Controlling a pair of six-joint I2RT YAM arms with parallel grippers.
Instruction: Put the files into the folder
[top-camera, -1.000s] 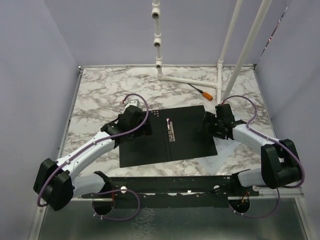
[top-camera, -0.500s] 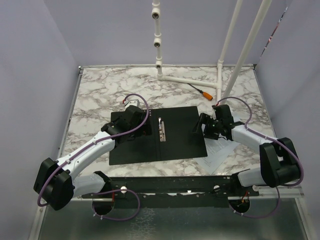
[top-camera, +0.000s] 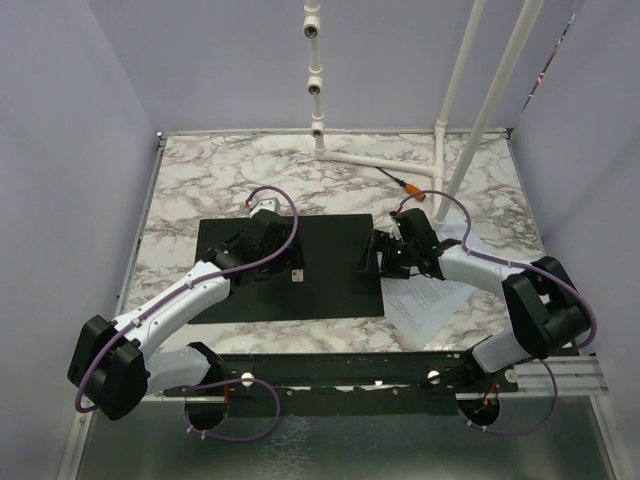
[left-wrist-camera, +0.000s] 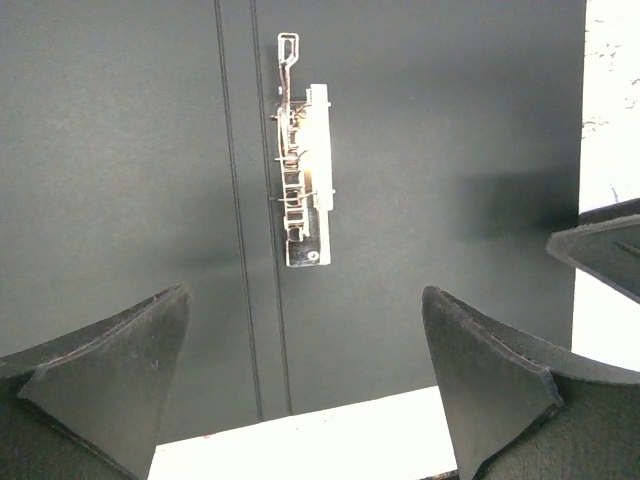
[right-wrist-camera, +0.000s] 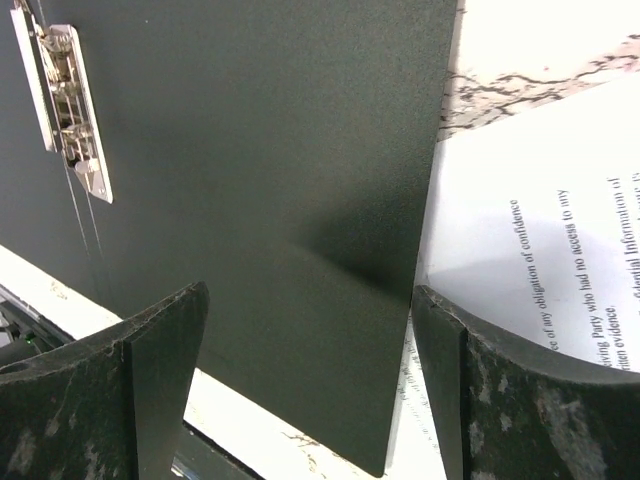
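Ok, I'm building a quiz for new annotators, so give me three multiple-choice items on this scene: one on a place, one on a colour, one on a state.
1. Where do the files lie, relative to the folder?
A) clipped inside it
B) on the table at its right edge
C) at its far-left corner

2. What colour is the handle of the screwdriver?
A) blue
B) orange
C) green

3. How does the folder lie?
A) shut
B) standing upright
C) open flat, black inside up

Answers:
1 B, the printed sheets show white beside the folder's right edge.
2 B, the handle at the far side is plainly orange.
3 C, the metal clip sits bare on the black inside, with no sheet under it.
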